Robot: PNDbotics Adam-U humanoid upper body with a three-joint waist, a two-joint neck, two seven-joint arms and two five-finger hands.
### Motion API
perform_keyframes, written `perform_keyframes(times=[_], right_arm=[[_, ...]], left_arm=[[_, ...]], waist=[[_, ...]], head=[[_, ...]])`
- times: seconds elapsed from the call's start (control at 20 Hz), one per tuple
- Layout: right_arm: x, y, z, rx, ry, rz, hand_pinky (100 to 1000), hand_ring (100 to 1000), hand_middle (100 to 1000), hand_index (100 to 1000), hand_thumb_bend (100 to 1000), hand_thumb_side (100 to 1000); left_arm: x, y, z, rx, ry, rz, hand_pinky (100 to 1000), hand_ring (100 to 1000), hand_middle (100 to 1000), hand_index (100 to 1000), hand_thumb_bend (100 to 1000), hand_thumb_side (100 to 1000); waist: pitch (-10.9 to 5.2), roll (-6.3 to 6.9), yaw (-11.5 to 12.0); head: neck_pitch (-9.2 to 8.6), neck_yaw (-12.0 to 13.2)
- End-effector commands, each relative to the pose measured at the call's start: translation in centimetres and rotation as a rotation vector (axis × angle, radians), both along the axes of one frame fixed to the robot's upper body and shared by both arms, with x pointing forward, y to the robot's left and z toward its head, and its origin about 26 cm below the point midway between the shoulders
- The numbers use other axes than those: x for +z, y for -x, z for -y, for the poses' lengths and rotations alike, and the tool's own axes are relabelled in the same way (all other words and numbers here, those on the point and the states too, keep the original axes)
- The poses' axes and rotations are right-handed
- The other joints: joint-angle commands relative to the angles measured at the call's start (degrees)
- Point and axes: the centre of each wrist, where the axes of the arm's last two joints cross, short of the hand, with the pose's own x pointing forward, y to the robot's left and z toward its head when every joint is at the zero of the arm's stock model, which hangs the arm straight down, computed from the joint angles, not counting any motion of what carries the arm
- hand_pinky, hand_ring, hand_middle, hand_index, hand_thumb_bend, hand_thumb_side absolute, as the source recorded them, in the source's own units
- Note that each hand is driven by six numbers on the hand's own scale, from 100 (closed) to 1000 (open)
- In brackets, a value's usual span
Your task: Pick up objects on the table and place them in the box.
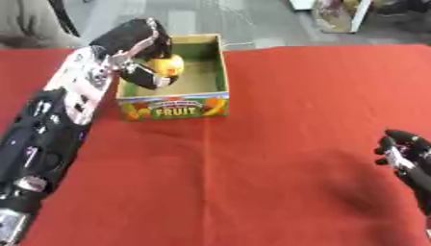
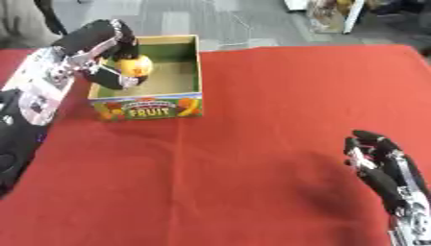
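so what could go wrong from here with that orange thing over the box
1. The left robot hand holds the orange fruit over the box's left side; released there, it might clip the left wall of the box and roll out onto the red cloth.
2. The forearm lies close along that left wall, so pulling back could nudge or drag the box.
3. The right robot hand hovers near the lower right, well clear, so it poses little risk.

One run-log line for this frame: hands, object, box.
left hand: shut on orange fruit, over box | right hand: idle, lower right, holding nothing | red cloth: no other objects visible
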Motion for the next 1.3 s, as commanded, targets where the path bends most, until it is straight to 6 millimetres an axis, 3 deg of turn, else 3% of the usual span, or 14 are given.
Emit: perform_keyframes(times=[0.05, 0.4, 0.5, 0.65, 0.75, 1.05, 1.3], right_arm=[[0.8, -0.3, 0.0, 0.014, 0.015, 0.024, 562, 627, 609, 759, 223, 382], [0.8, -0.3, -0.1, 0.023, 0.016, 0.021, 562, 627, 608, 759, 221, 381], [0.8, -0.4, -0.2, 0.024, 0.016, 0.021, 562, 627, 608, 759, 220, 380], [0.8, -0.4, -0.2, 0.024, 0.015, 0.02, 562, 627, 608, 759, 220, 380], [0.7, -0.3, -0.2, 0.023, 0.015, 0.019, 562, 627, 608, 759, 220, 380], [0.7, -0.3, 0.0, 0.015, 0.012, 0.017, 562, 627, 608, 759, 209, 378], [0.7, -0.2, 0.2, 0.001, 0.014, 0.015, 562, 627, 607, 759, 211, 379]], left_arm=[[0.2, -1.2, -0.7, 0.105, 0.033, 0.072, 276, 335, 327, 453, 401, 100], [-2.1, -2.6, -1.7, 0.254, 0.107, 0.078, 442, 514, 526, 675, 477, 100], [-2.4, -2.6, -1.9, 0.255, 0.121, 0.065, 524, 601, 626, 753, 630, 142], [-2.7, -2.6, -2.2, 0.249, 0.142, 0.044, 543, 618, 647, 754, 656, 261], [-2.8, -2.6, -2.4, 0.248, 0.164, 0.039, 536, 609, 635, 742, 644, 285], [-1.2, -1.7, -3.0, 0.189, 0.327, 0.064, 491, 563, 585, 696, 596, 295], [1.7, 1.3, -4.2, 0.06, 0.568, 0.098, 467, 535, 552, 657, 571, 286]], waist=[[-0.71, -0.06, -0.38], [-0.41, 0.06, -1.46], [-0.39, 0.13, -1.56], [-0.43, 0.2, -1.58], [-0.47, 0.2, -1.55], [-0.58, 0.14, -1.02], [-0.73, 0.12, 0.18]], head=[[-0.53, 0.48], [-0.71, 1.03], [-0.68, 1.03], [-0.68, 0.98], [-0.72, 0.92], [-0.79, 0.63], [-0.82, -0.27]])
